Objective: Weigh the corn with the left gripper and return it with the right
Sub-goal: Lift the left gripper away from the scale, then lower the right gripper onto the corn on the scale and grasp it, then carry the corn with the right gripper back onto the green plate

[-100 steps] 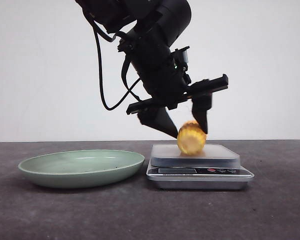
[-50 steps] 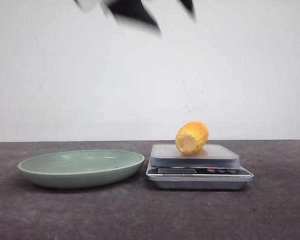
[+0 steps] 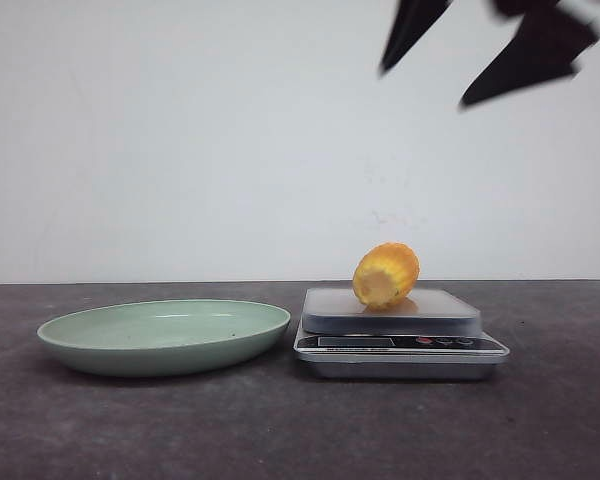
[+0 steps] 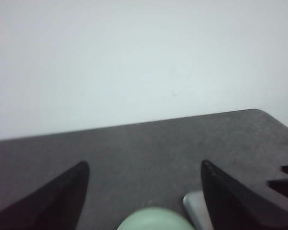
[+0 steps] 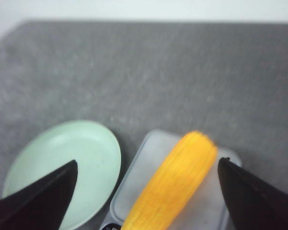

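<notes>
Corn (image 3: 385, 275) lies free on scale (image 3: 400, 342), weighing step; right pincer (image 5: 146, 196) wide open, empty, above it, left pincer (image 4: 144, 201) open, empty; next: descend, grip corn.

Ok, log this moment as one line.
corn: on scale | dish: empty | left gripper: open | right gripper: open, above corn
</notes>
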Available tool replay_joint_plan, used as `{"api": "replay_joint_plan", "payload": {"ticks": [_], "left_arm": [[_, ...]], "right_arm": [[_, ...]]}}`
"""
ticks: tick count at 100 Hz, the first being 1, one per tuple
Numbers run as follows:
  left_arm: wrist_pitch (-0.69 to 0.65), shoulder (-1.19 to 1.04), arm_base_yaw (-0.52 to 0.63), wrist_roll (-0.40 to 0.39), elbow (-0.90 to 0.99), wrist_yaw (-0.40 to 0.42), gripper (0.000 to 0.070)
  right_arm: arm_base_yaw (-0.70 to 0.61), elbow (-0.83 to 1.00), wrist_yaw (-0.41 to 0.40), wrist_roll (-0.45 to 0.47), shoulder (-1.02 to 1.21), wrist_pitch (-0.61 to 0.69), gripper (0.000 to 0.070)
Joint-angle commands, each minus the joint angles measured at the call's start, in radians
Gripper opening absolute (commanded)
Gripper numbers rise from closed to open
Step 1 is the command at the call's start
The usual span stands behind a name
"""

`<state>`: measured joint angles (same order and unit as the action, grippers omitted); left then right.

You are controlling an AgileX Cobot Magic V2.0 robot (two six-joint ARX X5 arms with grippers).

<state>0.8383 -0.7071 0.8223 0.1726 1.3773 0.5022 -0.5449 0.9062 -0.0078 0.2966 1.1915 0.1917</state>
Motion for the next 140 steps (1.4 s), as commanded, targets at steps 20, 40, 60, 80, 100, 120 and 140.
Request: {"api": "replay_joint_plan", "payload": {"ticks": [20, 40, 60, 80, 100, 120, 140], "left_arm": [[0.113, 0.204, 0.006, 0.102, -0.126, 0.005, 0.043], [0.142, 0.323, 0.006, 0.162, -0.288, 0.003, 0.043], [0.147, 0.371, 0.006, 0.185, -0.365, 0.003, 0.0431], [0.149, 0.371, 0.006, 0.183, -0.365, 0.003, 0.0431], [0.151, 0.371, 0.006, 0.18, -0.365, 0.004, 0.0431], [0.151, 0.371, 0.006, 0.18, -0.365, 0.004, 0.0431], [0.149, 0.371, 0.006, 0.18, -0.365, 0.004, 0.0431]], "right_arm": [[-0.028, 0.018, 0.065, 0.071, 0.241, -0.074, 0.0592], [-0.028, 0.018, 0.065, 0.094, 0.338, -0.098, 0.0582], [-0.029, 0.018, 0.063, 0.123, 0.393, -0.106, 0.0517], [-0.029, 0.018, 0.068, 0.16, 0.398, -0.107, 0.029], [-0.029, 0.018, 0.069, 0.176, 0.398, -0.105, 0.0003], [-0.047, 0.018, 0.114, 0.18, 0.369, -0.102, 0.0], [-0.109, 0.079, 0.105, 0.133, 0.248, -0.068, 0.0]]}}
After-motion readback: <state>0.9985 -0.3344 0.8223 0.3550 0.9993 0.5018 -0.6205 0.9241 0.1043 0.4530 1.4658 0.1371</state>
